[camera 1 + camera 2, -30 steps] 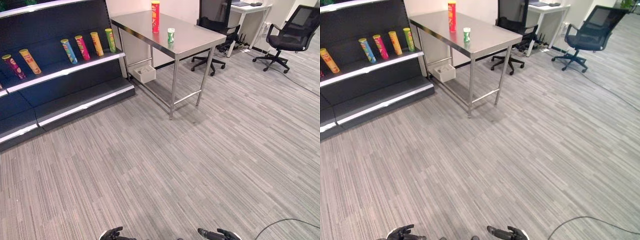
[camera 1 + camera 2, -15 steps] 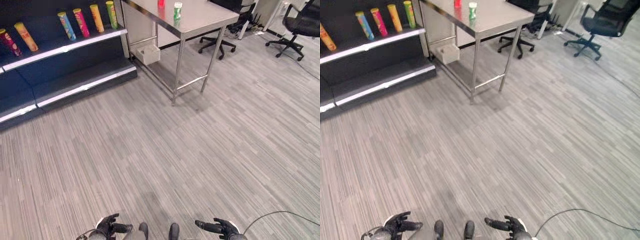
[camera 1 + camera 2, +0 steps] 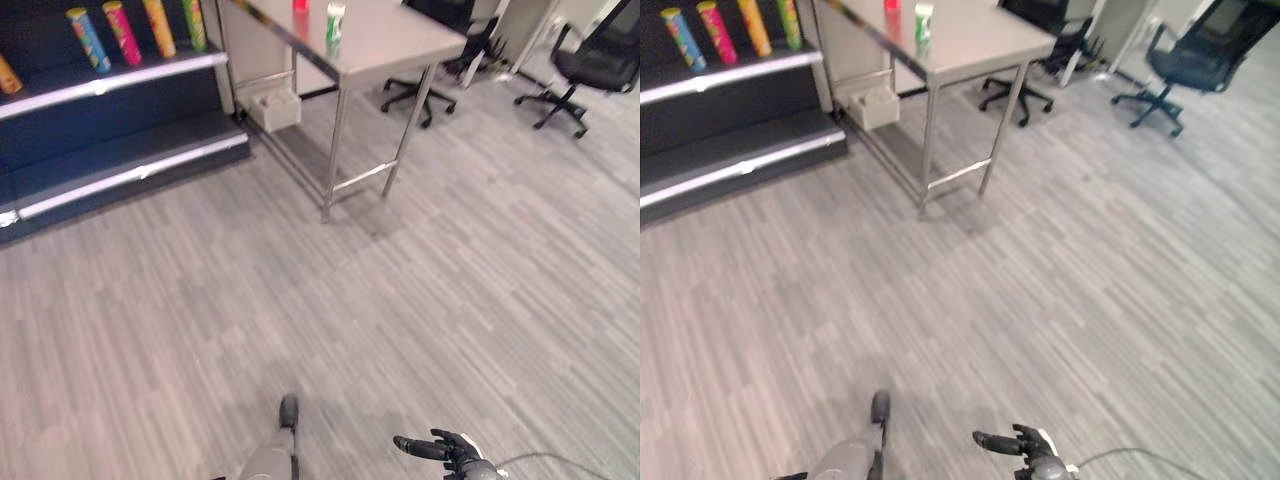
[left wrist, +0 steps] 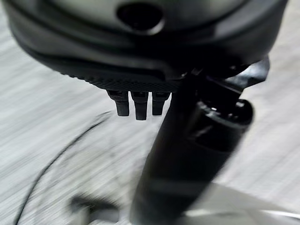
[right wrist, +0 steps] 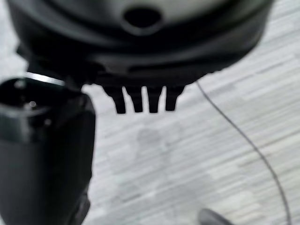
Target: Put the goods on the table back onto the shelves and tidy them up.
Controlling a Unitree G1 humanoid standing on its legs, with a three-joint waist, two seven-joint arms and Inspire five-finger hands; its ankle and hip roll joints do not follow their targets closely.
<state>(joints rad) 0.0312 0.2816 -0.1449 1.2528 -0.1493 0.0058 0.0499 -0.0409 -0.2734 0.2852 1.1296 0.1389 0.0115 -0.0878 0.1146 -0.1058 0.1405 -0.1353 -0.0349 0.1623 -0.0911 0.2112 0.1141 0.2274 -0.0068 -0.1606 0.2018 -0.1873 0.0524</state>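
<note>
Two containers stand on our steel table (image 3: 400, 45) at the far end of the left eye view: a red can (image 3: 300, 5), cut off by the frame's edge, and a small green-and-white can (image 3: 335, 20) just beside it. Both are well apart from our right hand (image 3: 447, 452), which shows at the near edge over the grey floor (image 3: 300, 280) with its fingers stretched out straight and holding nothing. Left of the table, the dark shelves (image 3: 110, 80) carry a row of upright tubes (image 3: 122, 33).

From the right eye, we see the same layout, with a black office chair (image 3: 1185, 65) far off to the right of the table and a small white bin (image 3: 868, 105) under the table.

Along our left wrist, the left hand (image 4: 136, 101) hangs over the floor, fingers straight and empty.

Along our right wrist, the fingers also point out straight above the floor, empty.
</note>
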